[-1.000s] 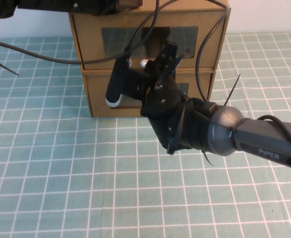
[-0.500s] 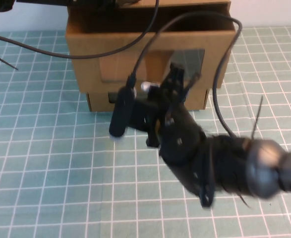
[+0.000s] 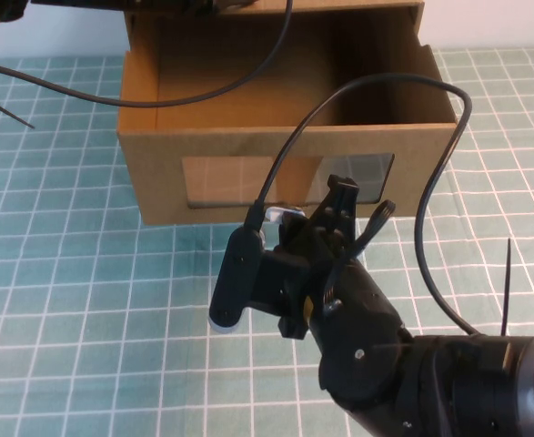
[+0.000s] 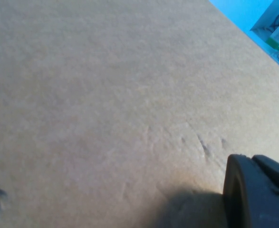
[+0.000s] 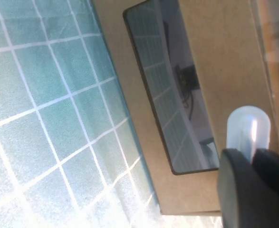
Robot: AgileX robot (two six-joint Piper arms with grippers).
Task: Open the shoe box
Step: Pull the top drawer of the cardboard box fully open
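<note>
Teal gridded worktop (image 3: 66,319) carries the shoe box (image 3: 157,159) at upper centre, its tray standing open-topped toward the camera. The right gripper (image 3: 344,196), at the box's windowed front, has its fingers clenched on the tray's small white pull tab. The left gripper (image 4: 255,190) sits close against cardboard at the top edge, state unclear. Pulled further, the tray could come right out and drop, or the grip could slip.

The shoe box (image 3: 248,137) was plain brown cardboard, its front window (image 3: 230,180) a greyish sheen. The tabletop (image 3: 66,300) wore teal cloth gridded in thin white lines. The right hand (image 3: 344,193), the left hand (image 4: 260,192) and the cable (image 3: 418,238) were black.
</note>
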